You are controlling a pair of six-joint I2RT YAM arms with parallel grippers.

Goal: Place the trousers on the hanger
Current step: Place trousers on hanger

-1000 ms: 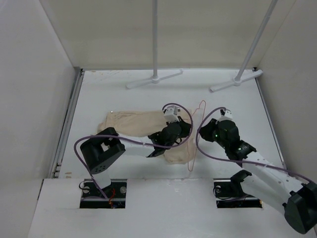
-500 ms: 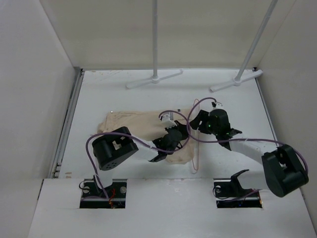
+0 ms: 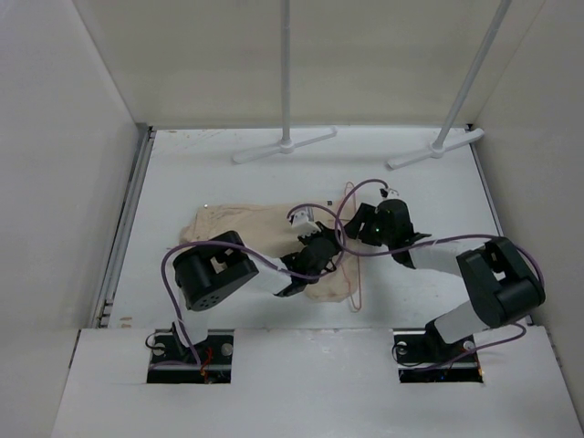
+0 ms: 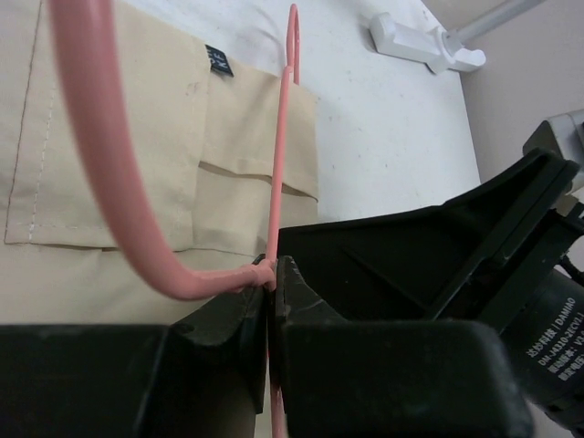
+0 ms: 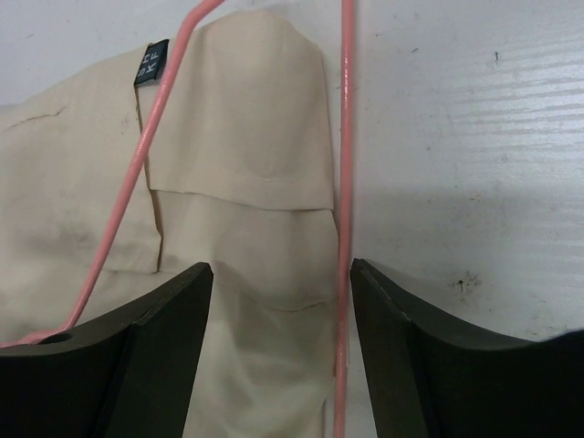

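Observation:
The beige trousers (image 3: 233,228) lie flat on the white table, with a flap pocket (image 4: 255,137) and a small dark label showing. Over their right end lies the thin pink hanger (image 3: 356,283). My left gripper (image 3: 328,246) is shut on the hanger's rod (image 4: 271,274), just where a curved pink piece meets the straight one. My right gripper (image 3: 354,228) is open and low over the trousers' edge (image 5: 246,137). Its fingers (image 5: 155,338) straddle the cloth and a straight run of the hanger (image 5: 345,182), which passes just inside the right finger.
Two grey-white rack poles rise from flat feet (image 3: 285,146) (image 3: 436,149) at the back of the table; one foot (image 4: 420,41) shows in the left wrist view. White walls close in the left, right and back sides. Purple cables loop over both arms.
My right arm has moved a little left at the hanger and trousers, and its gripper has opened. My left gripper has kept its hold on the hanger and shifted slightly left.

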